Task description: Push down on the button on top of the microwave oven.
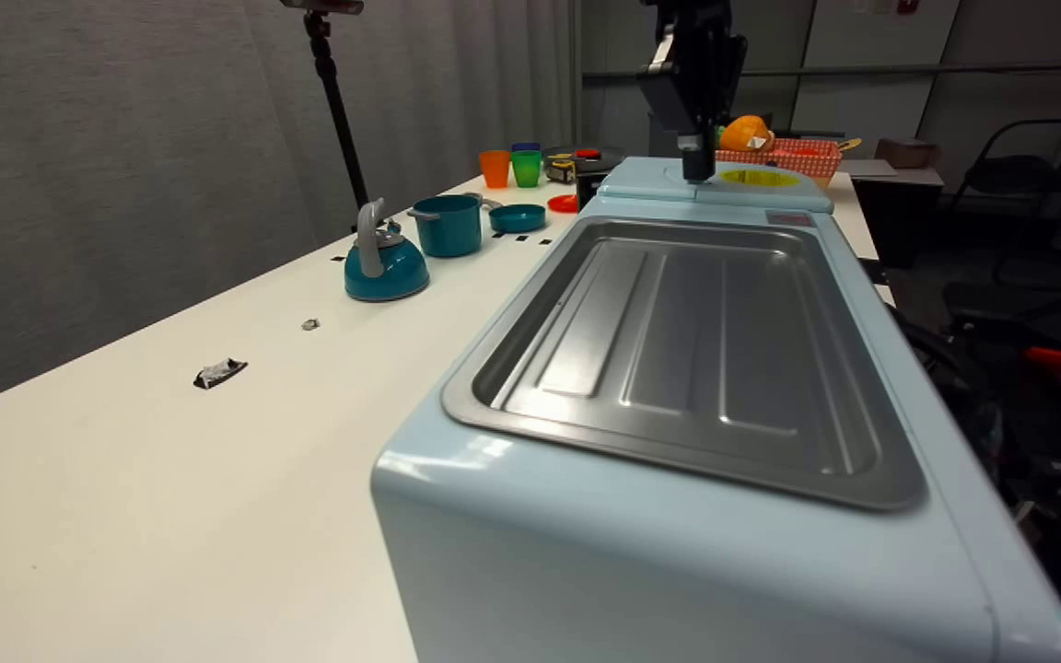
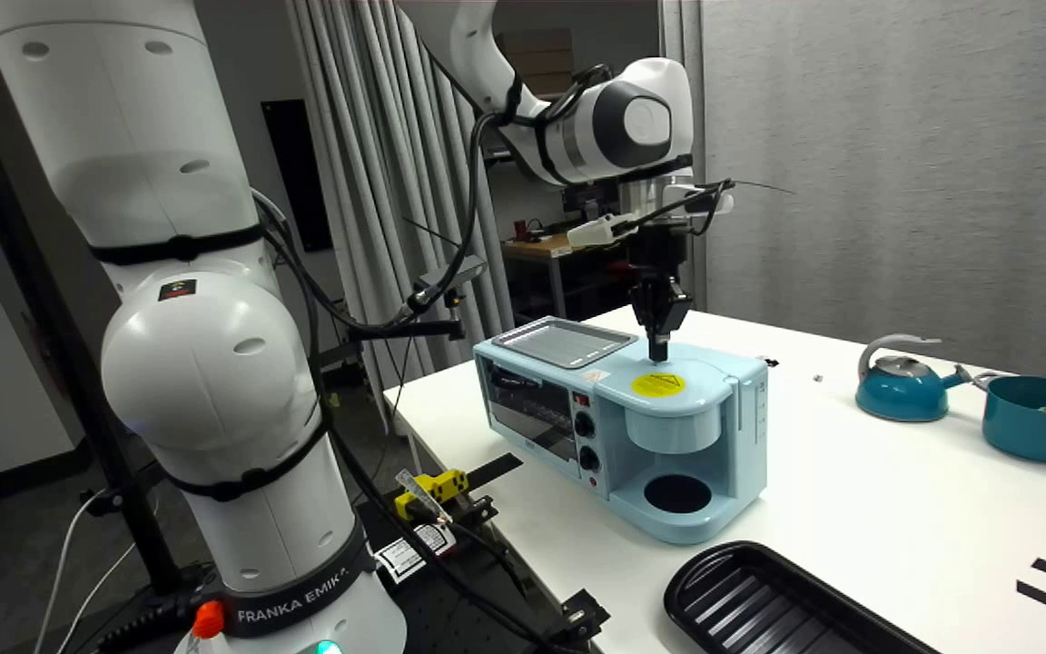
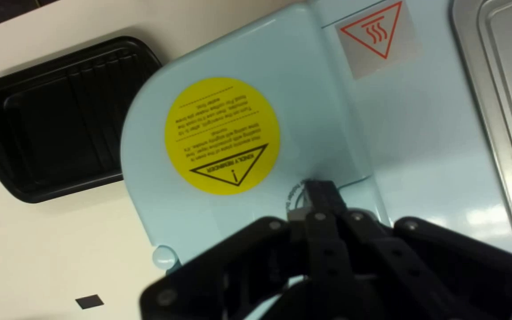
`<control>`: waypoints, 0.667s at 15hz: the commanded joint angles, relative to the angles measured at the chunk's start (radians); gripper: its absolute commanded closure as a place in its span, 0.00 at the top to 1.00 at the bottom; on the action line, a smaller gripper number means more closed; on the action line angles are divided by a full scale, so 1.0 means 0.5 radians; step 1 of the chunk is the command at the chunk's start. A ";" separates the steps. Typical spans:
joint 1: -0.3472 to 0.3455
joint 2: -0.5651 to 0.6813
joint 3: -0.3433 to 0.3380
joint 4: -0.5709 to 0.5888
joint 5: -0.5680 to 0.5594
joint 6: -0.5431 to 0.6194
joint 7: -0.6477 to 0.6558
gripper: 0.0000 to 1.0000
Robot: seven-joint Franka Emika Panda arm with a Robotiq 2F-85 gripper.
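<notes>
While the black Robotiq gripper [image 2: 658,357] points down, the pale blue countertop oven [image 2: 615,438] stands directly beneath it

Its fingers [image 3: 325,195] are together in a narrow tip, which in the wrist view partly hides a curve of printed lettering [image 3: 290,198] on the oven's top; whether that tip touches the surface I cannot tell. Just beside the fingertips is a round yellow "Kindly Reminder" sticker [image 3: 222,135], and near them, on another side, a heat-warning label [image 3: 377,33] with a red triangle. The silver ribbed tray [image 2: 564,342] in the oven's top lies farther from the tip than that sticker does. On the white table [image 2: 850,490], well apart from the hand, are a black ribbed pan [image 2: 782,604], a teal kettle [image 2: 904,392] and a teal two-handled pot [image 2: 1036,431]
</notes>
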 commanded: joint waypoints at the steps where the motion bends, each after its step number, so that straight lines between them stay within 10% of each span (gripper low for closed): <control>1: 0.008 0.022 -0.019 -0.052 -0.063 0.074 0.052 0.00; 10: 0.040 0.073 0.011 -0.251 -0.172 0.301 0.189 0.00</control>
